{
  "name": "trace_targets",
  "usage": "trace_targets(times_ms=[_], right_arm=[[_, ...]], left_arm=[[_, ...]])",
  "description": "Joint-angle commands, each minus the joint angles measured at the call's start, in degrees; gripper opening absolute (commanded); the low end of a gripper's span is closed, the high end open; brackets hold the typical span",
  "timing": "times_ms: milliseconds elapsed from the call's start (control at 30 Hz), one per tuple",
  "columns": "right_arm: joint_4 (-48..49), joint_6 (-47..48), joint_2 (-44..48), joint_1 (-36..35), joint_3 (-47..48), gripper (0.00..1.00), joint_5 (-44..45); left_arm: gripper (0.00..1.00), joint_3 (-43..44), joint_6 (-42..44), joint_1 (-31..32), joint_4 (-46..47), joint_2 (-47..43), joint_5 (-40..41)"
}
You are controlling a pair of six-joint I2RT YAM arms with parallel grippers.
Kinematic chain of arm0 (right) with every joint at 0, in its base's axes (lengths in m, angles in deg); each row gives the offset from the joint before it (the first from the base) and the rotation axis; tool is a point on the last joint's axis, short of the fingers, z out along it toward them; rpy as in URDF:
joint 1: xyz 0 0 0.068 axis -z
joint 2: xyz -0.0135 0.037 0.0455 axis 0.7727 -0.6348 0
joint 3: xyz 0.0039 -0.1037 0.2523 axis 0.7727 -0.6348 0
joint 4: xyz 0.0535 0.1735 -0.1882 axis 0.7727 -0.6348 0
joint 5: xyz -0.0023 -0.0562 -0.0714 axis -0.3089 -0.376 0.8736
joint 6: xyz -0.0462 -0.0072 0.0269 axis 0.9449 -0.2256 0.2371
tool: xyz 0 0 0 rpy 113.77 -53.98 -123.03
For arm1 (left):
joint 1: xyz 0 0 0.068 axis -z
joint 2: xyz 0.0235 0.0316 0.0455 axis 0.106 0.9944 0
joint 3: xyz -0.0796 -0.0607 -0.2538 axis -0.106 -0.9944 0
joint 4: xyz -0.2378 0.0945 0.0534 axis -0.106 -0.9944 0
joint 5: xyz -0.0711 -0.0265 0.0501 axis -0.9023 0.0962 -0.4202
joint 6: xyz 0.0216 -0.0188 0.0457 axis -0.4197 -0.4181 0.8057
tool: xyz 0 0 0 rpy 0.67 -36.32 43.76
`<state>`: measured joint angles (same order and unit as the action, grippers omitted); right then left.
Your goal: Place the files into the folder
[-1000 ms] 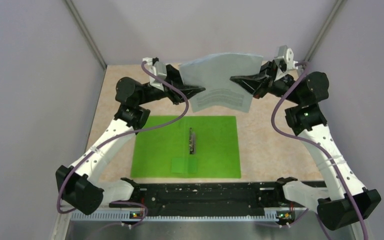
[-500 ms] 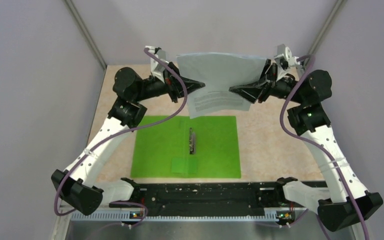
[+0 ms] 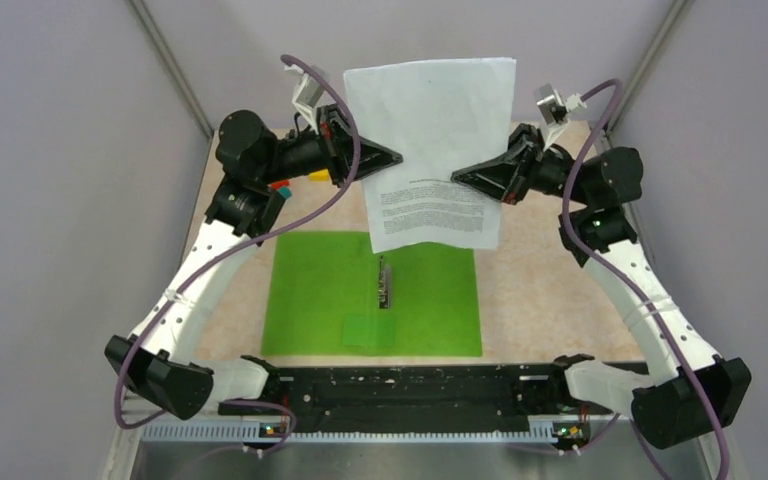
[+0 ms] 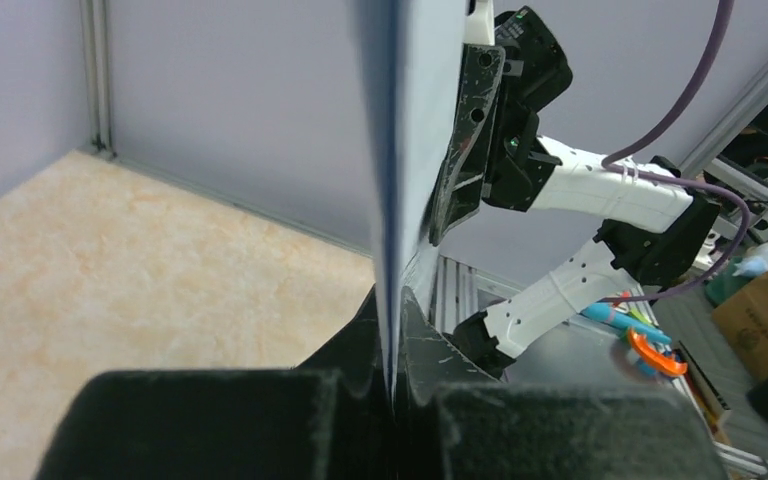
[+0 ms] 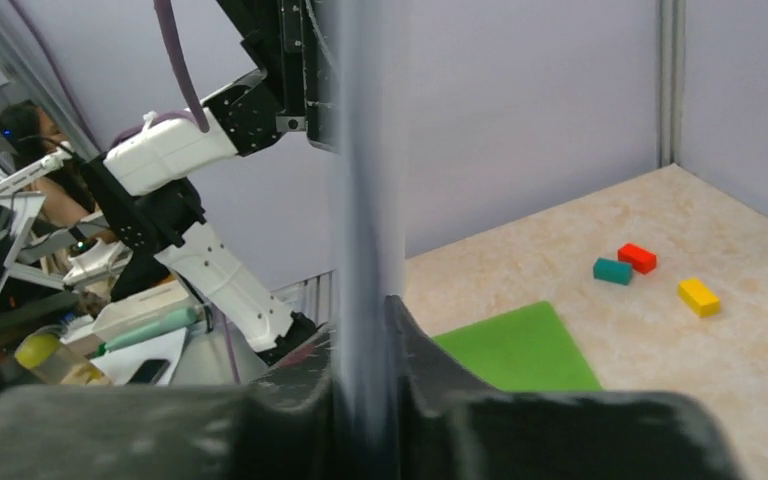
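Left gripper [image 4: 392, 335]: fingers pinched fully together on the near edge of the files [image 4: 392, 150]; in the left wrist view the sheets rise edge-on straight out of the closed tips. Right gripper [image 5: 365, 335]: the files [image 5: 360, 180] pass between its fingers, which stand close on either side; the paper is blurred there, so cannot tell whether the pads actually press on it. Top view: left gripper [image 3: 392, 160] meets the sheets at their left edge and right gripper [image 3: 457, 178] at their right edge, both roughly at mid-height, tips pointing toward each other. Files [image 3: 430, 140] are held upright in the air over the far half of the table [image 3: 530, 290], printed text visible on the lower half, upper half blank. Folder [image 3: 320, 300] lies flat on the table below and nearer the arm bases, metal clip [image 3: 385, 282] along its middle; in this view the sheets' bottom edge overlaps the folder's far edge. Right wrist view shows a corner of the folder [image 5: 520, 350] on the table and, farther off, red [image 5: 637, 257], teal [image 5: 612, 270] and yellow [image 5: 698, 296] blocks, well apart from the folder.
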<state>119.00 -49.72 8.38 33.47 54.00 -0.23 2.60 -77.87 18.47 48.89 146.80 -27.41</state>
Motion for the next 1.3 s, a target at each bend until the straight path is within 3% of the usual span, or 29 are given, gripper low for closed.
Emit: trace_targets(times_ms=[0,33,267,400,633,867,1000,1200,1267], right_arm=[[-1.23,-6.67,0.35,-0.48,-1.98,0.05,4.68],[-3.72,-7.01,0.65,-0.5,-2.83,0.0,5.67],[-40.63,4.0,6.03,-1.82,-9.88,0.0,23.35],[-49.95,7.16,6.06,-2.23,-15.51,0.0,32.35],[-46.52,7.4,0.91,-3.85,-24.82,0.0,35.6],[-39.35,7.39,-3.67,-4.58,-29.98,0.0,36.25],[-35.41,8.55,-7.28,-4.57,-31.91,0.0,35.06],[-30.62,10.88,-13.21,-4.59,-33.76,0.0,33.86],[-28.46,11.43,-15.17,-4.6,-33.66,0.0,33.61]], left_arm=[[0.0,0.24,-6.25,-0.17,-3.69,3.05,2.86],[0.0,-0.65,-7.11,-0.15,-4.4,3.98,3.73],[0.0,-8.75,-11.36,2.76,-12.88,11.01,15.81],[0.0,-12.57,-11.7,6.1,-15.36,16.54,21.02],[0.0,-15.01,-10.94,8.62,-17.26,26.68,24.09],[0.0,-18.26,-8.79,10.07,-16.97,29.43,29.19],[0.1,-19.38,-7.38,10.13,-17.34,30.02,30.84],[0.37,-20.64,-4.53,10.21,-18.38,28.15,32.69],[0.4,-20.87,-3.34,10.21,-18.94,26.9,32.97]])
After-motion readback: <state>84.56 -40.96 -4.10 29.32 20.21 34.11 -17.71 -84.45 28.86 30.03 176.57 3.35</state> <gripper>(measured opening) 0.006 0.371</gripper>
